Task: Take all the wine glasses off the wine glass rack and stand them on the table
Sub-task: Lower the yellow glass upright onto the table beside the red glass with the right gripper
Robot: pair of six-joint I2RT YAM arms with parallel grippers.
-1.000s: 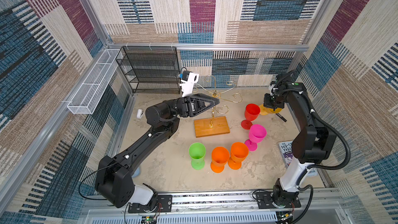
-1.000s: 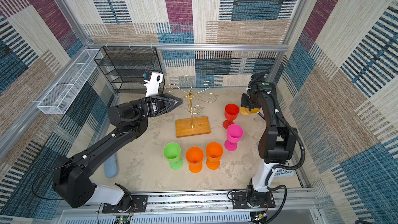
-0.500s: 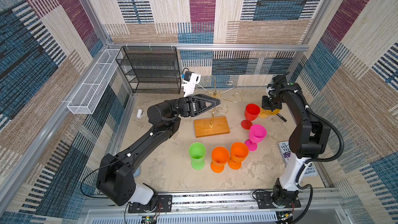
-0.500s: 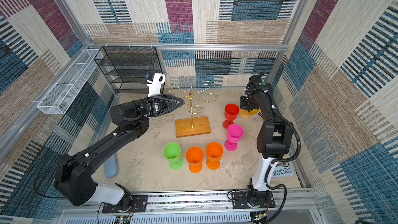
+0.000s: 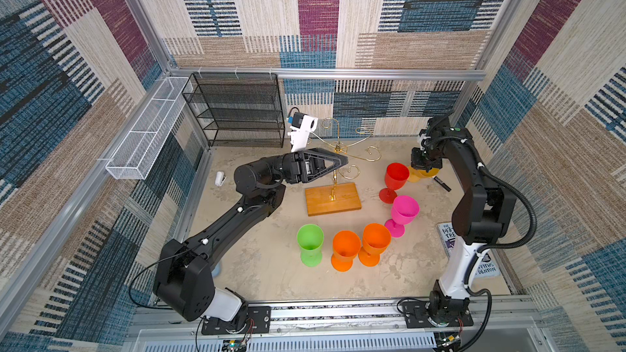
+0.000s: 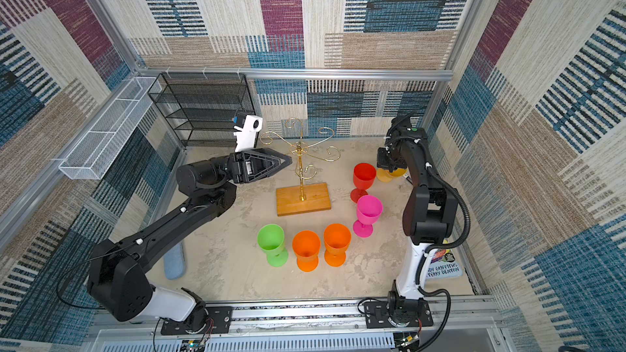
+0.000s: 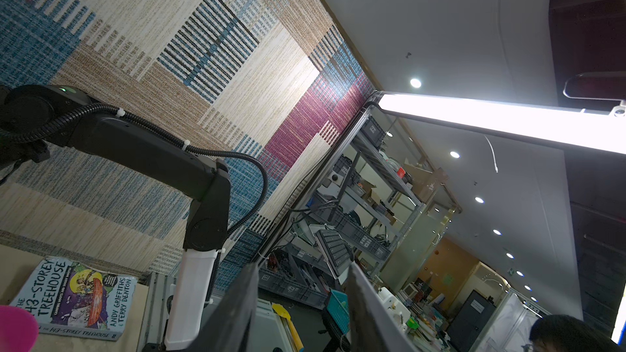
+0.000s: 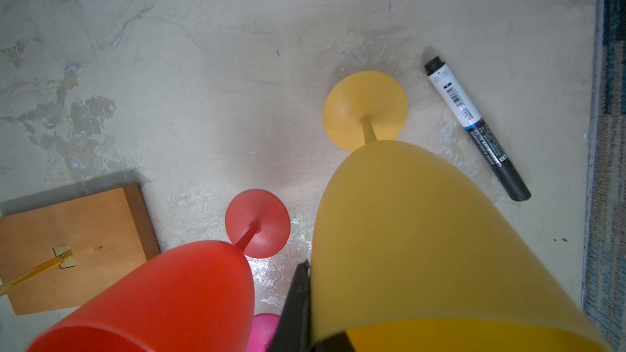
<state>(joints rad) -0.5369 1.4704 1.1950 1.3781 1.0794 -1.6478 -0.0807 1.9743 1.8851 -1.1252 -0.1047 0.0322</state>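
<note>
The wine glass rack (image 5: 334, 177) is thin gold wire with curled arms, on a flat wooden base (image 5: 332, 199) in the middle of the worktop (image 5: 271, 265). The left tool (image 6: 288, 161) is high above the worktop, fingers apart. The right tool (image 5: 423, 164) is clamped on the wall of the smooth yellow wine glass (image 8: 406, 231), right of the rack and next to the red glass (image 8: 169, 292). Only the right wrist view shows the marker (image 8: 474, 126) label.

A black mesh shelf unit (image 5: 237, 110) stood upright at the rear left. A white wire basket (image 5: 145, 137) was mounted near it, along the left side. A marker (image 8: 474, 126) and a book (image 7: 74, 296) lay flat at the right.
</note>
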